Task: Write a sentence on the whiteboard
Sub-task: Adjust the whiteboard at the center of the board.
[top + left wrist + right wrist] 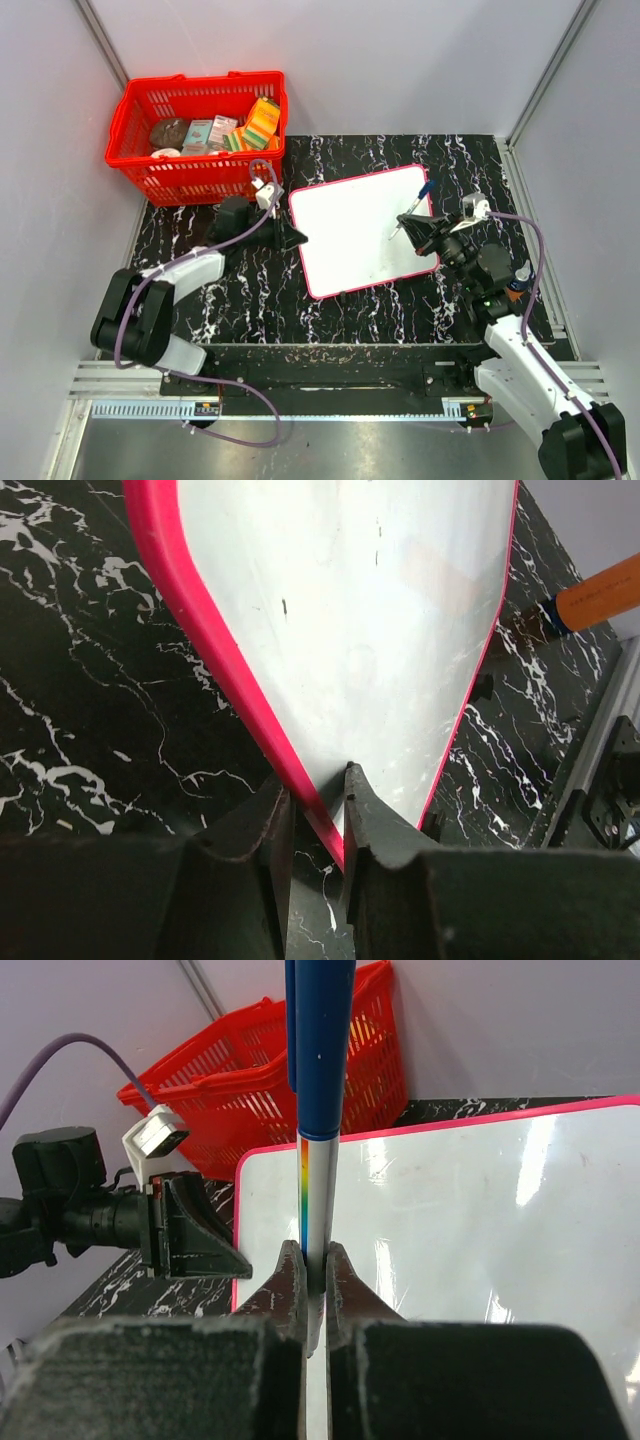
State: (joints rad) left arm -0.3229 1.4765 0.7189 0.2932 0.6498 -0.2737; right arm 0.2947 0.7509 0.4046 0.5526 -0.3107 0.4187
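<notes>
The whiteboard (360, 230), white with a thin red frame, lies tilted on the black marbled table. Its surface shows no blue words, only a few tiny dark specks in the left wrist view (350, 610). My left gripper (297, 238) is shut on the board's left edge, with the red frame between its jaws (320, 790). My right gripper (415, 222) is over the board's right part and shut on a marker (412, 211). The marker has a white barrel and a blue upper part (318, 1080). It stands upright between the fingers (316, 1260), tip down toward the board (480, 1190).
A red basket (135, 120) with food packs stands at the back left and also shows in the right wrist view (370, 1040). An orange cylinder (600, 595) lies right of the board. Grey walls enclose the table and a metal rail (300, 385) runs along the front.
</notes>
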